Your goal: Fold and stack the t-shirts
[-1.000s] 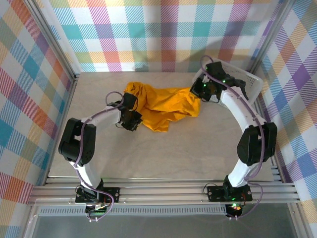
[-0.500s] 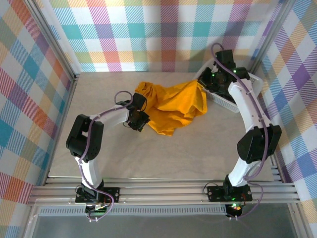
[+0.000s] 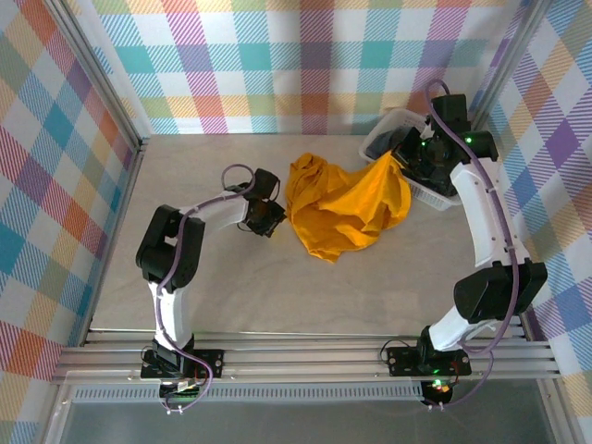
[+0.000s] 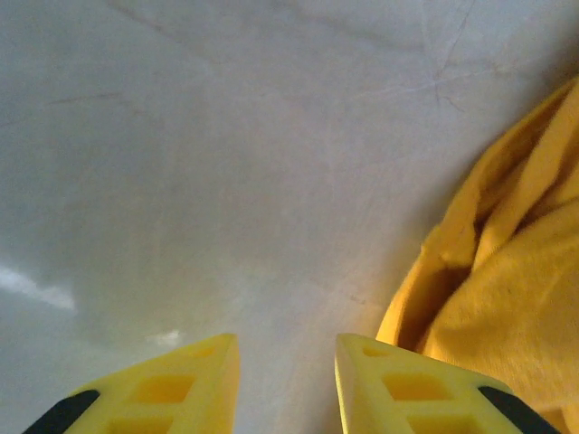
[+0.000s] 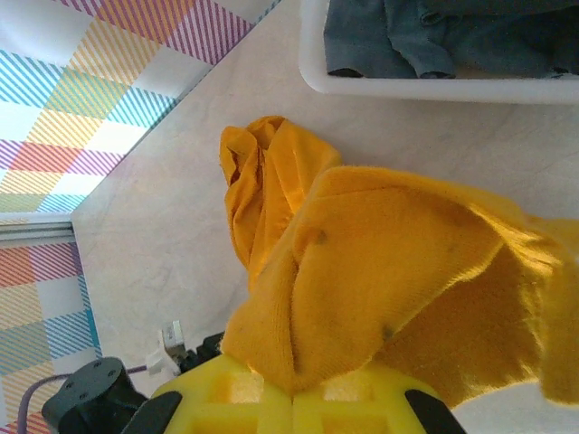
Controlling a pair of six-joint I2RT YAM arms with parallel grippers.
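Note:
The mustard-orange t-shirt (image 3: 344, 205) lies bunched on the table, its right corner lifted toward the basket. My right gripper (image 3: 398, 159) is shut on that corner; the wrist view shows the orange cloth (image 5: 362, 271) pinched between the closed yellow fingers (image 5: 235, 398). My left gripper (image 3: 275, 225) stands open just left of the shirt's edge, low over the table, with bare table between its fingers (image 4: 194, 384); the shirt's edge (image 4: 507, 298) lies beside the right finger. The black t-shirt (image 5: 425, 36) lies crumpled inside the white basket (image 3: 387, 130).
The white lattice basket (image 5: 312, 63) sits at the back right corner against the plaid wall. Plaid walls close the table on three sides. Bare table surface (image 3: 277, 287) stretches in front of the shirt toward the arm bases.
My right gripper has drawn the shirt's corner rightward and back, toward the basket, dragging the whole shirt right. My left gripper followed to the right, staying at the shirt's left edge.

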